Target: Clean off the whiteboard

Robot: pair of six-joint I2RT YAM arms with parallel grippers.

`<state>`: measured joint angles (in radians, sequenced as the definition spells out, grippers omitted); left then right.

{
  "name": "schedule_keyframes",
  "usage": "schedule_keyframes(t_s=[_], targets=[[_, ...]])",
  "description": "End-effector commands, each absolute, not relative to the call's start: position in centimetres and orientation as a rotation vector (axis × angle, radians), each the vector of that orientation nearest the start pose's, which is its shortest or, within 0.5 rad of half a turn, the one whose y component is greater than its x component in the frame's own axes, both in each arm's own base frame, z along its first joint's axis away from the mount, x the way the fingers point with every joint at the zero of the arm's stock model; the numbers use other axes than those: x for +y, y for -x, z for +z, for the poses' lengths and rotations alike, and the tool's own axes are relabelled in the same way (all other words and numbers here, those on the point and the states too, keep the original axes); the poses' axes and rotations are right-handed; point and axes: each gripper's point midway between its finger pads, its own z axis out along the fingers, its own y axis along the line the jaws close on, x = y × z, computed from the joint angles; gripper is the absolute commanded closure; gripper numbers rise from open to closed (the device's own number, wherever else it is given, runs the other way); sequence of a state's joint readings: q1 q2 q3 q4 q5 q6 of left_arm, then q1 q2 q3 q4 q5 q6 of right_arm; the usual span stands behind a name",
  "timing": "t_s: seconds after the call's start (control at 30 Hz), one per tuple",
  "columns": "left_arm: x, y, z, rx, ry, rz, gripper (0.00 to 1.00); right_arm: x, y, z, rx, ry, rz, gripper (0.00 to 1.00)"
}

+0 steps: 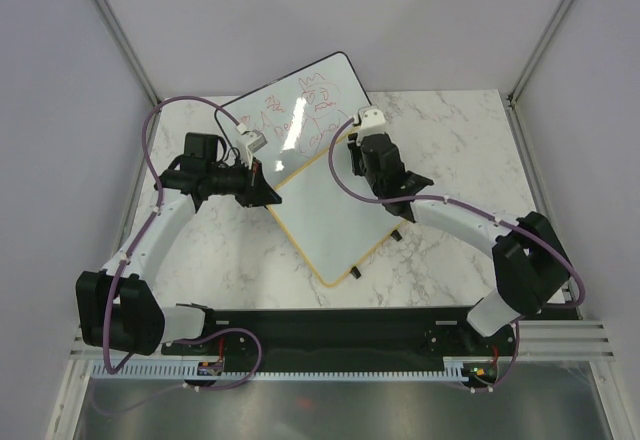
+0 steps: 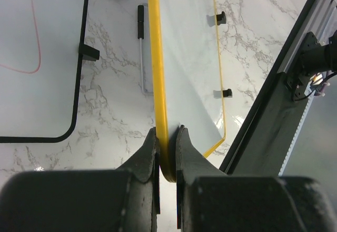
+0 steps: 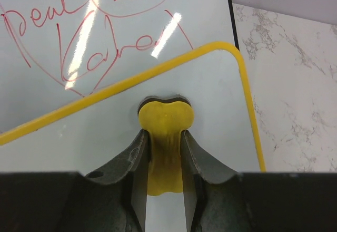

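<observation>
The yellow-framed whiteboard [image 1: 335,215] is held tilted over the middle of the table, its surface blank white, with two small black clips [image 1: 397,235] on its right edge. My left gripper [image 1: 276,194] is shut on the board's left corner; in the left wrist view it [image 2: 167,150] pinches the yellow frame [image 2: 156,58]. My right gripper [image 1: 366,160] is over the board's far corner. In the right wrist view it [image 3: 164,137] is shut on a yellow eraser [image 3: 166,117] that rests on the white surface [image 3: 216,105] just inside the frame.
A larger black-framed whiteboard [image 1: 300,110] with red scribbles lies behind, partly under the yellow board's far edge; it also shows in the right wrist view [image 3: 105,21]. A thin black-and-grey pen [image 2: 142,42] lies on the marble between the boards. A metal rail [image 1: 560,335] runs along the near edge.
</observation>
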<state>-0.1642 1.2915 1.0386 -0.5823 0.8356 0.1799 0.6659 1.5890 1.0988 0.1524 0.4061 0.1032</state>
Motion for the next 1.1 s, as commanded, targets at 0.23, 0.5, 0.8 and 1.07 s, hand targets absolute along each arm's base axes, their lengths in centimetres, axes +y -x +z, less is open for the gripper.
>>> schedule_keyframes(t_s=[0.23,0.5,0.8,1.07], targets=[[-18.4,-29.3,21.4,1.898,-0.991,-0.874,0.98,30.2,-21.5,6.2,2.149,0.680,0.375,1.00],[-18.7,-29.5,21.6,1.893,-0.979,-0.891,0.98,29.7,-20.6,4.6,2.184,0.625,0.282,1.00],[-18.8,-29.3,21.6,1.887,-0.984,-0.896,0.98,33.2,-22.5,8.2,2.136,0.664,0.326,1.00],[-19.0,-29.6,21.7,1.878,-0.988,-0.900,0.98,29.0,-14.5,0.2,2.400,0.690,0.340,1.00]])
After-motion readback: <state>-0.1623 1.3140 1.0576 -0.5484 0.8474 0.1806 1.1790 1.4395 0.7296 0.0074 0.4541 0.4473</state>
